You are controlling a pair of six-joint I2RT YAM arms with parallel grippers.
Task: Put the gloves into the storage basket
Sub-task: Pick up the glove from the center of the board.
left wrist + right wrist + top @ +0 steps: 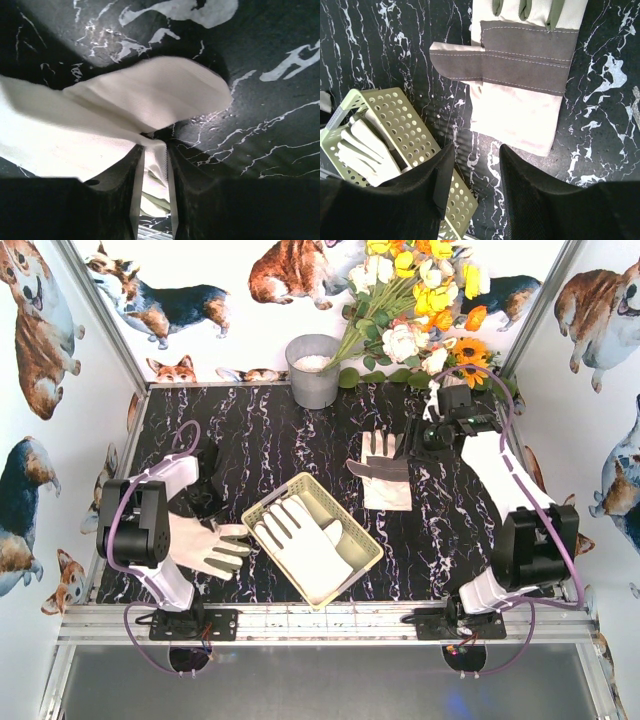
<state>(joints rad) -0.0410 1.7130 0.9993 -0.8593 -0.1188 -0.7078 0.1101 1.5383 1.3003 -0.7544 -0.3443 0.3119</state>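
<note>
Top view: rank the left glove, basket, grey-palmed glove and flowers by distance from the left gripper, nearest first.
1. left glove: near left, pinched in the left gripper.
2. storage basket: centre, just right of that glove.
3. grey-palmed glove: right of centre, beyond the basket.
4. flowers: far right corner.

Robot lab test cell: aluminium frame [100, 315] enclosing marble-print table [250, 440], corgi-print walls [50, 440], left arm [150, 530] and right arm [510, 500] bolted to front rail [330, 625], flowers [420, 290] and bucket [313, 370] at back.
</note>
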